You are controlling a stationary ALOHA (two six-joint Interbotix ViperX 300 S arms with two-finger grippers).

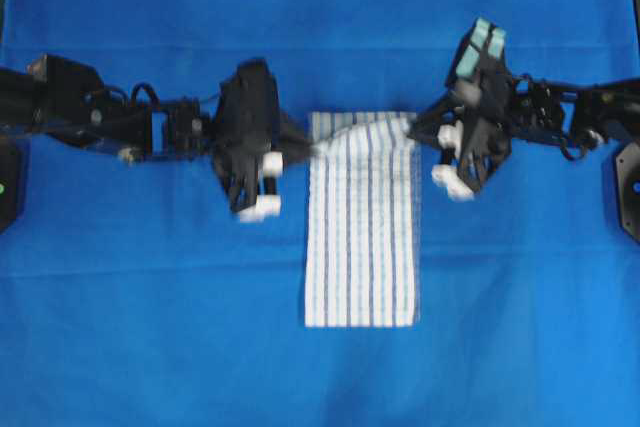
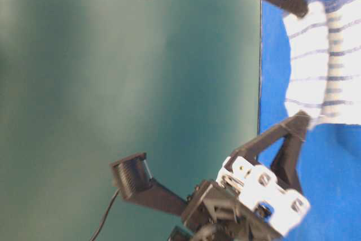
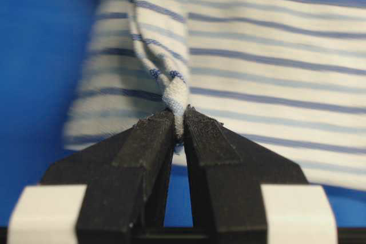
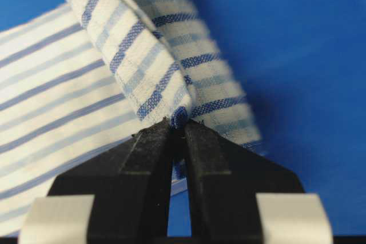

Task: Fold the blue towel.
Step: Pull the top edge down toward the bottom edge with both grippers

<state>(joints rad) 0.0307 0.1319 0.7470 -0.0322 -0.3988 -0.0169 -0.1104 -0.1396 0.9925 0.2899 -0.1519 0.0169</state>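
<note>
Pinching the blue towel [image 3: 274, 67] tight by one top corner with the left gripper [image 3: 178, 123]. Pinching its other top corner tight with the right gripper [image 4: 178, 124]. Lying in the middle of the blue tablecloth [image 1: 120, 327], top edge lifted.

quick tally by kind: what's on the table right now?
Striped towel: 1
Blue table cloth: 1
Grippers, left gripper and right gripper, both pinching the towel: 2
Total: 4
</note>
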